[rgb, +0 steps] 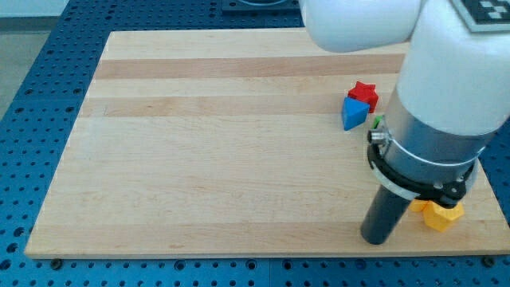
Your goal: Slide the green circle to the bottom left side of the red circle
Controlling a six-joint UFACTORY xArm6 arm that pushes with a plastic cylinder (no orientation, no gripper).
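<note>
A small sliver of a green block (378, 122) shows at the edge of my arm on the view's right; its shape cannot be made out. No red circle is in sight; my arm hides much of the board's right side. My tip (374, 240) rests on the board near the bottom right, well below the green sliver and just left of a yellow block (439, 214).
A red star (365, 92) and a blue block (354, 113) sit together just left of the green sliver. The wooden board (207, 159) lies on a blue perforated table. My arm's white and grey body (438, 104) fills the upper right.
</note>
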